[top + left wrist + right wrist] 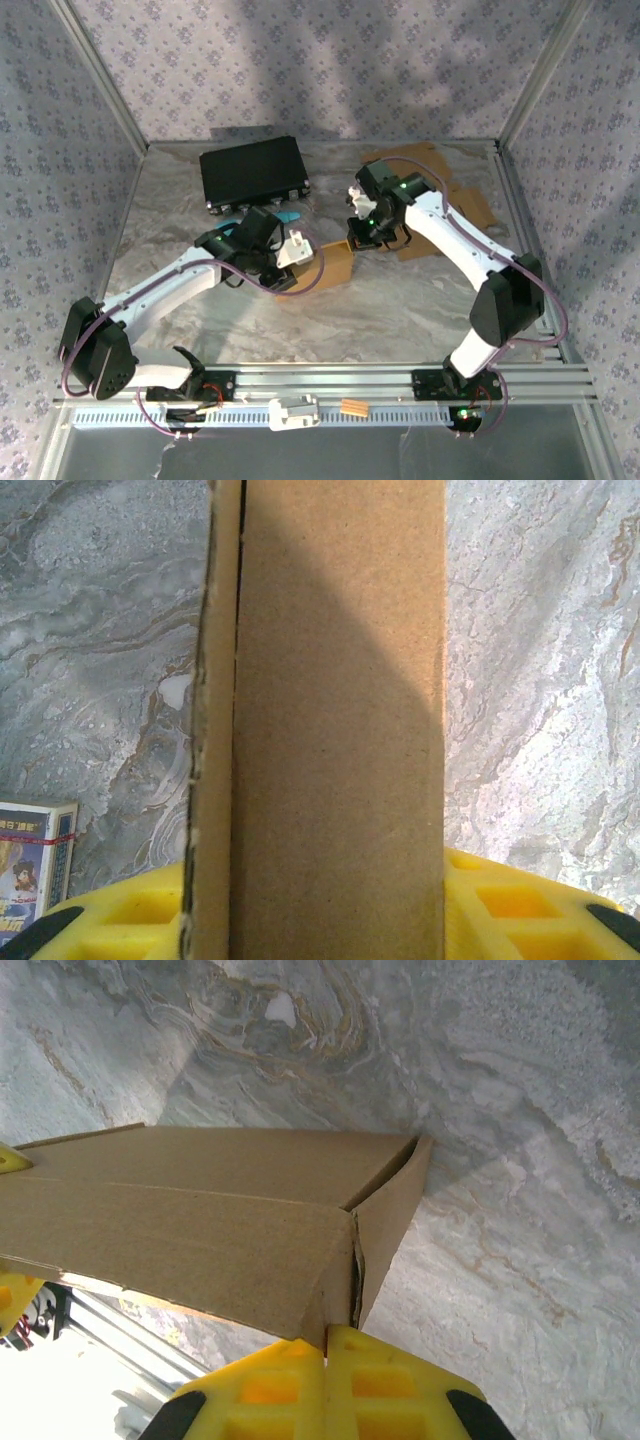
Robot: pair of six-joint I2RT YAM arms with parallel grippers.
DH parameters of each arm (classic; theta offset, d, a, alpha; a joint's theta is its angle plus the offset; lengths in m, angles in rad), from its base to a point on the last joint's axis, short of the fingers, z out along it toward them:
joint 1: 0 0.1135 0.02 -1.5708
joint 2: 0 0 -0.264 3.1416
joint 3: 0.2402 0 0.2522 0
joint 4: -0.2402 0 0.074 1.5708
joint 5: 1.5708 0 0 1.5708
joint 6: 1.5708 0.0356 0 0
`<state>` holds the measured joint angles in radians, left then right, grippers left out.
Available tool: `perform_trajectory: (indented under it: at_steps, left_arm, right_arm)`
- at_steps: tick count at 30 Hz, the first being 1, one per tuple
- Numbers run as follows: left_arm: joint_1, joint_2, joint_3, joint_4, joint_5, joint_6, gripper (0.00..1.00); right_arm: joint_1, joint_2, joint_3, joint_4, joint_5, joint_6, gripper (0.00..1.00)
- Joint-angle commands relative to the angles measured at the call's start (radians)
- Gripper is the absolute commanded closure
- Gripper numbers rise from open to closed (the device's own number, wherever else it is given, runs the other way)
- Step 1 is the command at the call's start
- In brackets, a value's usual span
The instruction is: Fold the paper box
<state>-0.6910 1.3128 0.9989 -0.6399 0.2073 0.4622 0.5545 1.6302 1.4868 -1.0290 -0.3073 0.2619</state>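
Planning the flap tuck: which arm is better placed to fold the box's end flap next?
Right, probably. The right gripper, shut, sits at the loose end flap of the paper box, while the left gripper straddles the box's body.

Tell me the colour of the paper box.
The box is plain brown cardboard, clearest in the right wrist view.

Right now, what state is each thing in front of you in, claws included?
paper box: partly folded, one end flap ajar, gripped by the right claw
left claw: part open, straddling the box's width
right claw: shut on the box's corner edge
black case: closed, flat at the back
cardboard sheets: unfolded, lying flat
printed pack: lying flat
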Motion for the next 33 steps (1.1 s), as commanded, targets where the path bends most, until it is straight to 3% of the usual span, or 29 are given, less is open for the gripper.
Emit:
perform_trajectory:
  at_steps: [1, 11, 23, 27, 33]
  left_arm:
    - [0.018, -0.006, 0.030, 0.016, 0.015, -0.037, 0.53]
    - [0.018, -0.122, 0.005, 0.038, -0.012, -0.106, 0.40]
    - [0.018, -0.190, -0.045, 0.056, -0.058, -0.169, 0.38]
    - [0.018, -0.212, 0.007, 0.024, -0.165, -0.315, 0.40]
    - [0.018, -0.310, 0.030, -0.122, -0.224, -0.518, 0.50]
  right_arm:
    - [0.009, -0.028, -0.050, 0.024, 0.063, -0.015, 1.00]
    - [0.024, -0.041, -0.024, 0.020, 0.097, 0.006, 1.00]
    - [0.090, -0.032, -0.004, 0.025, 0.164, 0.048, 1.00]
    - [0.097, -0.029, 0.007, 0.014, 0.186, 0.062, 1.00]
    - [0.103, -0.016, 0.027, 0.001, 0.198, 0.077, 1.00]
